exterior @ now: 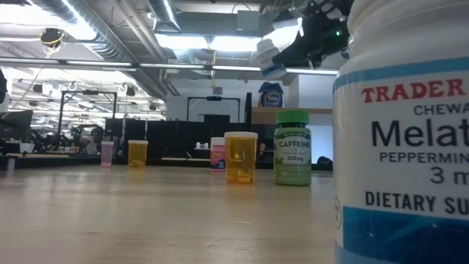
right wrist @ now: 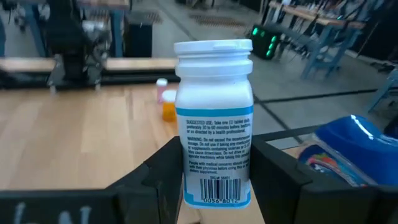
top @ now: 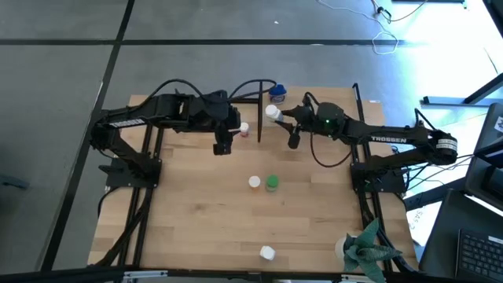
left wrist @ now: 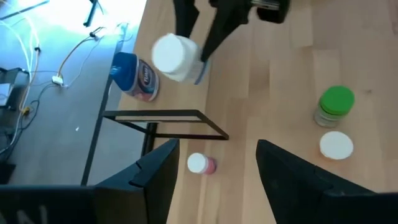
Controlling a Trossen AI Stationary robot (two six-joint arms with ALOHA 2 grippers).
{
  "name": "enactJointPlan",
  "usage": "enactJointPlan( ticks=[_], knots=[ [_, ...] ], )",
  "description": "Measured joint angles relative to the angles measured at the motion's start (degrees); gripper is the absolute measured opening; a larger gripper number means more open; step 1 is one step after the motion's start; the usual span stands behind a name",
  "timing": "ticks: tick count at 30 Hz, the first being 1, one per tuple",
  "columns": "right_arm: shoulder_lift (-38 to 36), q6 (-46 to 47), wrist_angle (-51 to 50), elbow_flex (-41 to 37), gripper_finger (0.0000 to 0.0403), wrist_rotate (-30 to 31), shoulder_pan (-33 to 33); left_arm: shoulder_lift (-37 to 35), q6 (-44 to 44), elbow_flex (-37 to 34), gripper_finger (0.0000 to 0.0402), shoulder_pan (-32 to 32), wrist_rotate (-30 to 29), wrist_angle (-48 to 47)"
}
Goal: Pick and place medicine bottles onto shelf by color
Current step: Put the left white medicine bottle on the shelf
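Note:
My right gripper (top: 277, 115) is shut on a white medicine bottle (right wrist: 214, 124) with a blue band, held up by the shelf's black upright (top: 259, 110). A blue bottle (top: 277, 95) stands on the shelf's board (exterior: 293, 111). My left gripper (left wrist: 211, 177) is open over a small pink bottle (left wrist: 202, 163) that stands on the table beside the shelf's black frame (left wrist: 165, 118). A green-capped bottle (top: 272, 183) and a white-capped orange bottle (top: 255, 182) stand mid-table. Another white bottle (top: 267, 252) stands near the front edge. My right gripper pinches the white bottle's lower body (right wrist: 214, 180), near its base, between the two fingers (right wrist: 155, 177). The fingers come in about level from the table's right side, across the bottle. The bottle is lifted clear of table and shelf, cap (exterior: 265, 53) up and tilted.
A green paper-like plant (top: 365, 251) sits at the near right corner. In the low view an orange bottle (exterior: 138, 152) and a pink one (exterior: 108, 152) stand far off at the left. Bare wood lies across the table's near left part.

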Motion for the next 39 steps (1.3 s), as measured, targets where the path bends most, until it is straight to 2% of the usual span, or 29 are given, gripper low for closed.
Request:
enactJointPlan(
  ticks=[7, 12, 19, 24, 29, 39],
  knots=[
    [0.0, 4.2, 16.8, -10.9, 0.0165, -0.1, -1.2, 0.0, -0.1, 0.0, 0.0207, 0.0, -0.1, 0.0],
    [0.0, 3.5, 22.7, -14.9, 0.0165, 0.7, -1.1, 0.0, -0.1, 0.0, 0.0207, 0.1, -0.1, 0.1],
    [2.2, 3.9, 31.5, -17.0, 0.0165, 2.1, -1.1, 0.0, -0.1, 0.0, 0.0207, 0.1, 0.0, 0.3],
    [5.7, 4.4, 33.4, -17.1, 0.0165, 3.4, -0.7, 0.0, -1.1, 0.0, 0.0207, 0.1, 0.0, 0.3],
    [9.3, 3.8, 37.2, -17.1, 0.0165, 7.4, 0.5, 0.0, -1.2, 0.0, 0.0207, 0.1, 0.0, 0.3],
    [14.4, 3.7, 40.3, -17.1, 0.0165, 10.0, 0.5, 0.0, -1.2, 0.0, 0.0207, 0.1, 0.0, 0.3]
  ],
)
